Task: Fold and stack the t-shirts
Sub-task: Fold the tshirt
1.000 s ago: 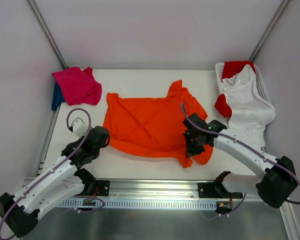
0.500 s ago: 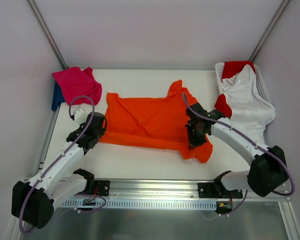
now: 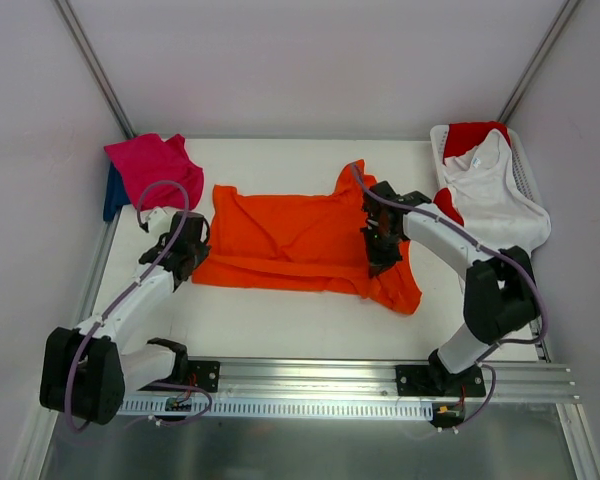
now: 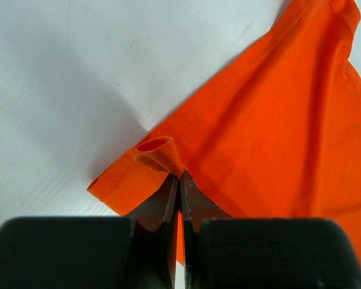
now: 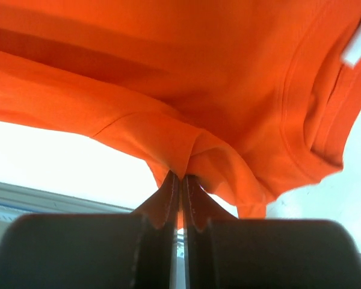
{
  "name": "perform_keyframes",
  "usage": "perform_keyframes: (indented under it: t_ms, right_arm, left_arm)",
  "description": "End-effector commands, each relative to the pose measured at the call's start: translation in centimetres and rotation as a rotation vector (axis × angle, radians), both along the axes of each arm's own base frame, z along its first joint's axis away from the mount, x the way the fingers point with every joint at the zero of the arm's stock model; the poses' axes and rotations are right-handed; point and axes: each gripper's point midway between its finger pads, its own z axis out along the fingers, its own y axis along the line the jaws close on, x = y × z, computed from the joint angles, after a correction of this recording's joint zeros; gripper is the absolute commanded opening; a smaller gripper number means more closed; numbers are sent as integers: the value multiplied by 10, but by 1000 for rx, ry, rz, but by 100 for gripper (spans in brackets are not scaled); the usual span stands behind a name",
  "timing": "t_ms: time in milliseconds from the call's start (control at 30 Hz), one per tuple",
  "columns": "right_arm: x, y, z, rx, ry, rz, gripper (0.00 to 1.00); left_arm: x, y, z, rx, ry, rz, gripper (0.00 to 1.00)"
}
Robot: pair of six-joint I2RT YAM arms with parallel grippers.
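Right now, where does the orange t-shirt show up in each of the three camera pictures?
Top external: the orange t-shirt lies spread mid-table, between the two arms.
Left wrist: the orange t-shirt fills the right side, its hem corner pinched by the left gripper.
Right wrist: the orange t-shirt drapes across the top, a fold pinched by the right gripper.
Shared landmark: the white table beneath the shirt.
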Motion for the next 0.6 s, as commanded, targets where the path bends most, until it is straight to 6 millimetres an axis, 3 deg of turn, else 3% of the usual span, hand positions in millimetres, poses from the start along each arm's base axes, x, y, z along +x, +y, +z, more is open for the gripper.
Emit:
perform_keyframes:
  t_ms: [0,167,400,567]
  right_arm:
    - [22,8,3,11,-15,24,0]
    - [45,12,-3,-6,-33,-15,0]
    - [52,4,-16,-71,-28,-32,0]
    - [54,-12,-21,-161,-52,-61,3]
  left_arm:
    - [27,4,22,10,-82,37,0]
    - [38,4,9,19,-41,45,0]
    - [39,5,-7,19,-5,50,0]
    - [40,5,-17,25,20,49,0]
